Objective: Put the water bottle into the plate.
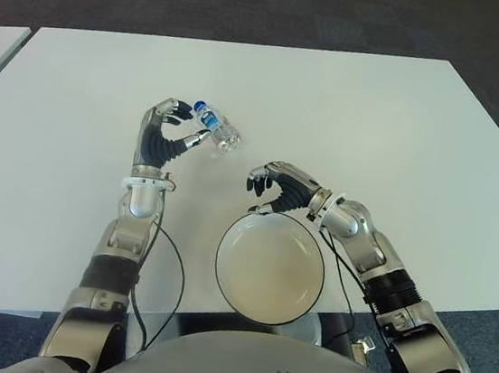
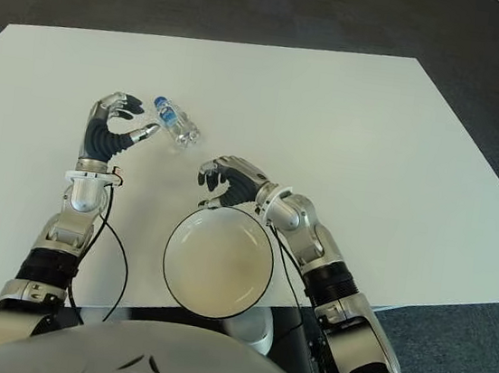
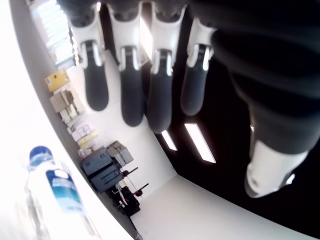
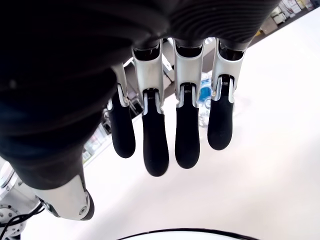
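The plate (image 1: 269, 268) sits at the near edge of the white table (image 1: 402, 132), its nearest rim just in front of the robot's body. Just beyond the plate's far rim, the right hand (image 1: 272, 187) shows with fingers loosely curled around nothing; whether it touches the rim is hard to tell. Farther from the plate, to its left, the left hand (image 1: 165, 131) is raised with fingers partly curled. The water bottle (image 1: 217, 127) lies on the table just beside that hand's thumb, contact unclear.

Bright, even light fell on the wide white table (image 1: 349, 117), and shadows were soft. The close wrist pictures looked blurry and washed out.
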Robot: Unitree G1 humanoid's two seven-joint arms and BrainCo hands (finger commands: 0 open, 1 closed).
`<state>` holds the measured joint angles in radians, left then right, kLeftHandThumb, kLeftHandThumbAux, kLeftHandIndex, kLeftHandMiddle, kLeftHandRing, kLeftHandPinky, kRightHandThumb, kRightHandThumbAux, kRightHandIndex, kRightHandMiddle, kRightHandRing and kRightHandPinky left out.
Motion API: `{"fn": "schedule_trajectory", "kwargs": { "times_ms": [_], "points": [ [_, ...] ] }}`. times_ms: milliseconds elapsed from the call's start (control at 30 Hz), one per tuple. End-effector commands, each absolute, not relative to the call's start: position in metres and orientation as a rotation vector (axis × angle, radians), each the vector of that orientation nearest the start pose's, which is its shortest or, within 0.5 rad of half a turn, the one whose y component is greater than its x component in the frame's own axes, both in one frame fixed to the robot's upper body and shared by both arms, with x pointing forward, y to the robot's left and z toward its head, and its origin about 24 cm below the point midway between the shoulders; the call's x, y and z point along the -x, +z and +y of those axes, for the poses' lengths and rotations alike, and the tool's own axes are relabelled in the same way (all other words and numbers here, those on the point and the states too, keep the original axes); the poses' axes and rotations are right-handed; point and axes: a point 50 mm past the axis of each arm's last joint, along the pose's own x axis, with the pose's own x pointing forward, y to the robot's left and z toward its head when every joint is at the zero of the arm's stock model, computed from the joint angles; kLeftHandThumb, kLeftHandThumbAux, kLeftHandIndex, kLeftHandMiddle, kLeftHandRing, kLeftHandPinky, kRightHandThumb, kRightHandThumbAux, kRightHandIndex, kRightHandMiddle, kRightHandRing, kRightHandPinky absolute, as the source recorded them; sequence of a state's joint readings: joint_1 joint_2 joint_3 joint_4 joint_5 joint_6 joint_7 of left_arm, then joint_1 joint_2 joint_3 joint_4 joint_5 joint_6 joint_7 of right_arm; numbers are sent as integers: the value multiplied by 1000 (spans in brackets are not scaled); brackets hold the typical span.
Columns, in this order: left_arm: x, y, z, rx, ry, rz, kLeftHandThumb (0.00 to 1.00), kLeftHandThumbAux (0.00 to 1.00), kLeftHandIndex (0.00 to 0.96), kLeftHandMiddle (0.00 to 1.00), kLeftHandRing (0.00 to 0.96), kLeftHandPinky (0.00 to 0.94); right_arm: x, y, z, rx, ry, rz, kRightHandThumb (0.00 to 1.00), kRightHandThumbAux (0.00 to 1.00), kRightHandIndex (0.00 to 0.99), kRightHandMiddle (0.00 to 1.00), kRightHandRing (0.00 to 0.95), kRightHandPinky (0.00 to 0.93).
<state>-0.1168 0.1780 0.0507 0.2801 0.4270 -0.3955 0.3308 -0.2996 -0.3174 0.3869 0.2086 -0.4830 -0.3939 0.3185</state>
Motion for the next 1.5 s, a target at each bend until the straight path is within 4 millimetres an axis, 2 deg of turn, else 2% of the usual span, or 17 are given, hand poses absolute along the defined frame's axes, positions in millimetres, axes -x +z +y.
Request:
{"fn": "schedule_trajectory", "kwargs": {
  "times_ms": [33,133,167,233,267,333,600,867,967,1067,1100,1367,1500],
  "points": [
    [-271,51,191,-586,231,-294,833,679,407,456,359,379,-287,83,-74,849,735,-407,687,738,412,584,598,590],
    [-274,49,192,-556,249,-277,835,678,416,451,361,405,-299,103,-64,856,661,-462,677,738,407,525,551,540],
    [-275,47,192,-537,257,-269,837,678,425,447,372,422,-302,106,-63,864,640,-473,517,732,330,480,511,502],
    [-275,43,191,-487,274,-255,839,677,435,443,387,440,-308,110,-60,879,597,-486,367,721,257,418,451,449],
    [-274,41,189,-455,290,-246,839,677,440,441,393,448,-311,112,-58,887,576,-486,311,715,227,389,421,423],
    [-272,37,187,-396,322,-228,840,676,448,440,409,462,-318,115,-54,902,540,-482,267,702,191,352,386,397],
    [-266,23,184,-149,430,-122,840,675,451,454,482,496,-355,127,-27,1008,452,-454,285,657,86,195,236,284],
    [-260,8,184,-8,388,-104,832,679,408,488,586,573,-371,130,-5,1123,462,-422,353,616,13,42,62,121],
    [-260,6,184,2,364,-105,831,679,404,497,608,590,-374,130,1,1157,468,-398,375,598,4,13,20,90],
    [-259,3,186,-58,334,-106,831,679,404,500,616,590,-378,128,7,1209,478,-362,391,585,1,4,6,77],
    [-259,3,186,-82,327,-108,831,678,406,497,602,563,-378,128,8,1224,481,-352,393,583,0,2,4,68],
    [-263,20,202,-540,273,-179,831,681,402,477,482,461,-380,115,12,1345,507,-264,371,589,0,0,0,27],
    [-275,25,207,-764,266,-196,834,678,410,468,450,448,-380,108,11,1396,523,-219,357,590,0,0,0,21]
  ]
}}
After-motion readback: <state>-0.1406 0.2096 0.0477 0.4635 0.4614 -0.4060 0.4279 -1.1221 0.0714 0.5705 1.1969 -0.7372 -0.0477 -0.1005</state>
